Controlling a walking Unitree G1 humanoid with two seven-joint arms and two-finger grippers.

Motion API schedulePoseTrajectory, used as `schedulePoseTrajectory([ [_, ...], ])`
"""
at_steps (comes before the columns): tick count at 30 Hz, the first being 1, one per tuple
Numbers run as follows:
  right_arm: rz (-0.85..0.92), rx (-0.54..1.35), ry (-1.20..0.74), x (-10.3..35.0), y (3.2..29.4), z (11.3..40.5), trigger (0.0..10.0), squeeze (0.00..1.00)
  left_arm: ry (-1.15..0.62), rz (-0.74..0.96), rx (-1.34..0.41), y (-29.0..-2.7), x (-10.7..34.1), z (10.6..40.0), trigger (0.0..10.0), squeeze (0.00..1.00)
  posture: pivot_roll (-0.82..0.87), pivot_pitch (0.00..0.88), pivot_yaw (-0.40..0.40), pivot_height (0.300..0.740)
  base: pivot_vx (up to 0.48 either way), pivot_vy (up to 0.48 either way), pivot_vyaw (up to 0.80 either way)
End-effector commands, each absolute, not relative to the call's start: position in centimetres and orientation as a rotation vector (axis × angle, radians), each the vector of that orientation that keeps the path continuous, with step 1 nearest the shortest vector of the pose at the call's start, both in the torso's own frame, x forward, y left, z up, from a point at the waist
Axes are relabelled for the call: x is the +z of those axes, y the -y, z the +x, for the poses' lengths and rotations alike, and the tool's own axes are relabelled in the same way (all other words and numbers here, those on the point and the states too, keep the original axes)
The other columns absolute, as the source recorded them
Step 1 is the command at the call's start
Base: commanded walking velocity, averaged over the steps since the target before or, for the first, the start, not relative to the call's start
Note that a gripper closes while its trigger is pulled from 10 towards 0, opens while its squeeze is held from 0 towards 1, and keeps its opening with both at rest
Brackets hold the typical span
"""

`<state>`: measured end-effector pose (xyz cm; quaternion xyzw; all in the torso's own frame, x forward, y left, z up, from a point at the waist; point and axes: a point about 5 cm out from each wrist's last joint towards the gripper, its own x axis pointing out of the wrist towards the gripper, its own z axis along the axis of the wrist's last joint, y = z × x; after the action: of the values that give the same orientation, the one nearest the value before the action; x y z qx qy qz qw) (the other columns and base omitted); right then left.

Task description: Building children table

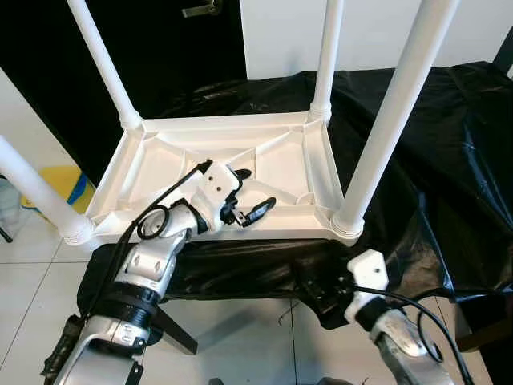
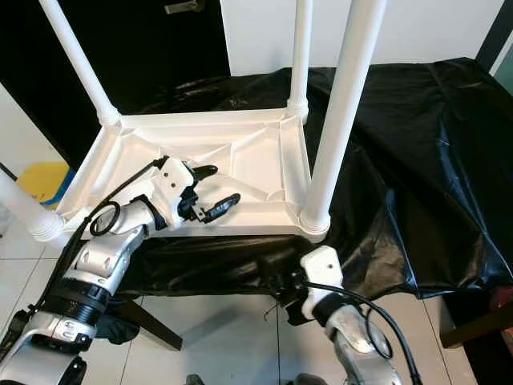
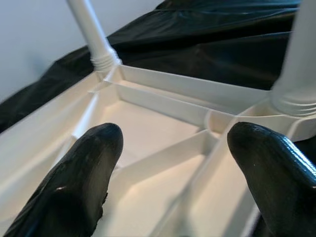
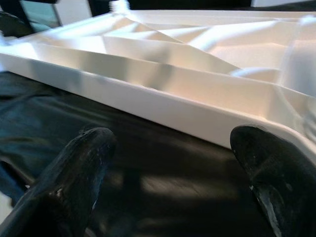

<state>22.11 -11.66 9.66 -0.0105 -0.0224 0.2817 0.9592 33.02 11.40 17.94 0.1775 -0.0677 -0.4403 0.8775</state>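
Note:
A white plastic children's table [image 1: 224,124] lies upside down on a black sheet [image 1: 449,160]. Its legs stand up: far left leg [image 1: 100,60], far right leg [image 1: 327,56], near right leg [image 1: 385,120], and a near left leg [image 1: 32,192] that leans outward. My left gripper [image 1: 250,192] hovers open over the ribbed underside near the front rail, holding nothing. The left wrist view has its fingertips [image 3: 84,182] spread above the ribs. My right gripper [image 1: 317,293] is low, in front of the table's near edge, open over the sheet, its fingertips [image 4: 69,182] apart below the white rim [image 4: 163,106].
The black sheet hangs over the front and right side of the support. A yellow object [image 1: 64,180] sits on the tiled floor [image 1: 240,337] at the left. A dark support leg [image 1: 172,329] slants under the sheet. A black door with a handle [image 1: 200,10] stands behind.

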Motion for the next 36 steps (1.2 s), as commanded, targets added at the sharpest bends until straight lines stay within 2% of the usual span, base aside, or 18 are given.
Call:
schedulePoseTrajectory([
  [1,0.0,0.598,0.022,9.2,11.1,22.2,10.0,0.0,0.148,0.398,-0.873,-12.1,18.1,33.3,10.0,0.0,-0.13,0.05,0.042,0.74,0.0,0.0,0.0],
  [10,0.049,0.542,0.126,11.0,9.2,25.4,10.0,0.0,0.132,0.4,-0.893,-12.8,17.8,32.8,10.0,0.0,-0.11,0.049,0.043,0.74,0.0,0.0,0.0],
  [17,0.082,0.479,0.184,12.3,8.1,26.5,10.0,0.0,0.15,0.293,-0.973,-13.0,18.0,31.0,10.0,0.0,-0.1,0.052,0.042,0.74,0.0,0.0,0.0],
  [19,0.067,0.38,0.196,12.6,9.1,27.3,10.0,0.0,0.145,0.262,-1.014,-13.8,18.4,30.4,10.0,0.0,-0.1,0.051,0.046,0.74,0.0,0.0,0.0],
  [22,0.058,0.359,0.198,12.6,9.4,27.5,10.0,0.0,0.138,0.257,-1.021,-14.1,18.5,30.3,10.0,0.0,-0.1,0.051,0.046,0.74,0.0,0.0,0.0],
  [24,0.038,0.279,0.207,12.7,11.0,28.3,10.0,0.0,0.117,0.263,-1.045,-15.3,18.8,30.0,10.0,0.0,-0.08,0.05,0.05,0.74,0.0,0.0,0.0],
  [27,0.038,0.279,0.207,12.7,11.0,28.3,10.0,0.0,0.117,0.263,-1.045,-15.3,18.8,30.0,10.0,0.0,-0.08,0.05,0.05,0.74,0.0,0.0,0.0],
  [30,0.004,0.175,0.226,13.1,13.2,29.3,10.0,0.0,0.052,0.3,-1.067,-18.0,19.1,29.5,10.0,0.0,-0.08,0.045,0.068,0.74,0.0,0.0,0.0],
  [31,0.004,0.175,0.226,13.1,13.2,29.3,10.0,0.0,0.052,0.3,-1.067,-18.0,19.1,29.5,10.0,0.0,-0.08,0.045,0.068,0.74,0.0,0.0,0.0],
  [36,-0.039,0.112,0.236,13.3,15.3,30.0,10.0,0.0,-0.024,0.363,-1.02,-21.6,19.6,29.7,10.0,0.0,-0.08,0.039,0.073,0.74,0.0,0.0,0.0],
])
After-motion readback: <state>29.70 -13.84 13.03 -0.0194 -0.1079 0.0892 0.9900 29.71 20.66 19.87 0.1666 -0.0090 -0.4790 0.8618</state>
